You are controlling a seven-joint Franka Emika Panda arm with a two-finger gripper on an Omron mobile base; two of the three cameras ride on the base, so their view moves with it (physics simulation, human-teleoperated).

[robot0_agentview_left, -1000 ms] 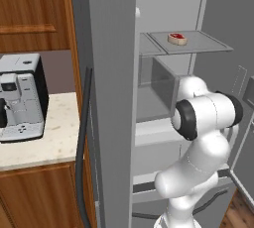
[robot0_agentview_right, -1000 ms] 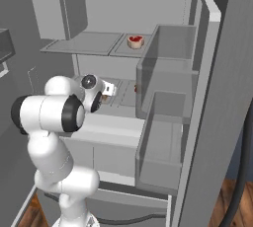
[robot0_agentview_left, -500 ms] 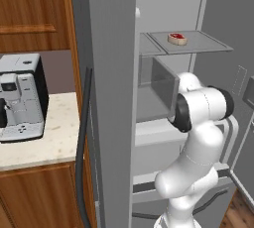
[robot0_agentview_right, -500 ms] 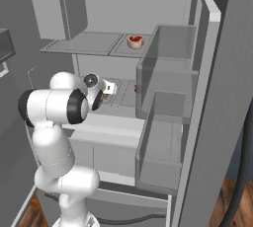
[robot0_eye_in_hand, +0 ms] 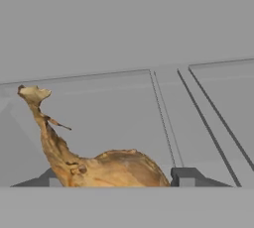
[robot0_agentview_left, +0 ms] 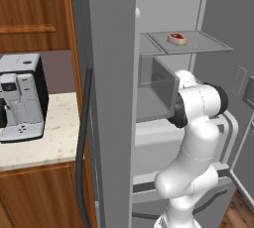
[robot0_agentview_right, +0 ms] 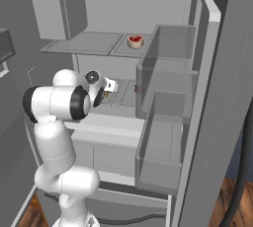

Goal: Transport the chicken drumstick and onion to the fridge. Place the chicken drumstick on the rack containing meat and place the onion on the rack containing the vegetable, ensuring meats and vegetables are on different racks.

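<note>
I see the fridge (robot0_agentview_right: 207, 73) standing open, a red meat piece (robot0_agentview_right: 135, 41) on its upper shelf (robot0_agentview_right: 84, 44) at top centre, my gripper (robot0_agentview_right: 106, 89) reaching inward at centre left.

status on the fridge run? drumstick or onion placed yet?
Done: fridge open, arm reached inside. In hand: chicken drumstick between the gripper fingertips, not yet on a rack. Left: set it by the meat on the upper rack; onion untouched.

No readable text, label, brand or number appears on anything in these views.
</note>
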